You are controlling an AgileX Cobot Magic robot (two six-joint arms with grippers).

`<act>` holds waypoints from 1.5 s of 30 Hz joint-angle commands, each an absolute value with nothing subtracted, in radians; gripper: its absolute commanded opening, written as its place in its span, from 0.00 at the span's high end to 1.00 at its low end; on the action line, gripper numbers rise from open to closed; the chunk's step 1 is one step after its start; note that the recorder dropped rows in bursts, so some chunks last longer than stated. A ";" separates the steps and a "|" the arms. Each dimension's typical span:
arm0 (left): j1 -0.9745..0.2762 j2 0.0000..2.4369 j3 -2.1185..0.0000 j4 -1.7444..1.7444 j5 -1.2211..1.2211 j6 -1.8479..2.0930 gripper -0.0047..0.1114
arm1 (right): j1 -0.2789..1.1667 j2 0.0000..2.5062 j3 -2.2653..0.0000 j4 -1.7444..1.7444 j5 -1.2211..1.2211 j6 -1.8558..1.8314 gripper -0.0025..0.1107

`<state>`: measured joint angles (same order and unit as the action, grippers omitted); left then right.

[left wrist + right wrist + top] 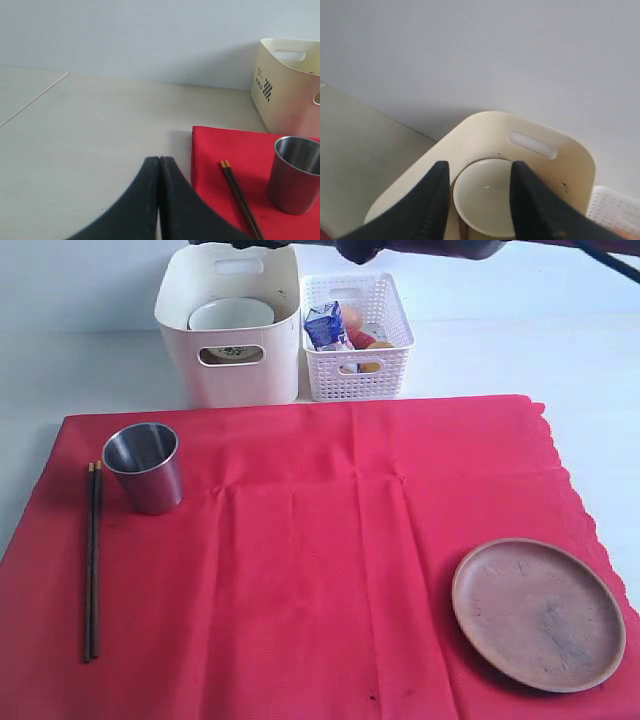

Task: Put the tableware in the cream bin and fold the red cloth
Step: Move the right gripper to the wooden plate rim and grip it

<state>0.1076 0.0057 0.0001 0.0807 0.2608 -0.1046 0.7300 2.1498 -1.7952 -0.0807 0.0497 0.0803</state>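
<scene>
On the counter (90, 360) in the exterior view you have one red cloth (320, 560) carrying one steel cup (146, 467), one pair of dark chopsticks (92, 560) and one round wooden plate (538, 613); one pale bowl (231, 313) sits inside the smooth cream bin (232, 380), beside one lattice basket (355, 337). Your left wrist view shows the left pincer (159, 170) pressed together, and printing on the bin, perhaps "WORLD". Your right wrist view shows the right pincer (477, 172) spread above the bowl.

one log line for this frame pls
right gripper open over cream bin | bowl in bin | left gripper shut | cup, chopsticks, plate on red cloth
</scene>
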 commanded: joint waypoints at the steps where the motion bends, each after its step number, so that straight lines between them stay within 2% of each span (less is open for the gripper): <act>1: 0.100 0.004 0.000 0.074 0.255 -0.105 0.95 | 0.723 2.097 -1.802 -0.089 0.195 0.071 0.77; 5: 0.100 0.004 0.000 0.074 0.255 -0.105 0.95 | 0.723 2.020 -1.789 -0.086 0.329 0.054 0.93; 7: 0.100 0.004 0.000 0.074 0.255 -0.105 0.95 | 0.723 1.965 -1.727 -0.084 0.316 0.052 0.98; 16: 0.100 0.004 0.000 0.074 0.255 -0.105 0.95 | 0.723 1.751 -1.365 -0.089 0.153 0.043 0.98; 28: 0.100 0.004 0.000 0.074 0.255 -0.105 0.95 | 0.723 1.693 -1.219 -0.089 0.199 0.032 0.98; 34: 0.100 0.004 0.000 0.074 0.255 -0.105 0.95 | 0.723 1.577 -1.174 -0.085 0.341 -0.181 0.98; 45: 0.100 0.004 0.000 0.074 0.255 -0.105 0.95 | 0.723 1.545 -1.174 -0.085 0.891 -0.528 0.98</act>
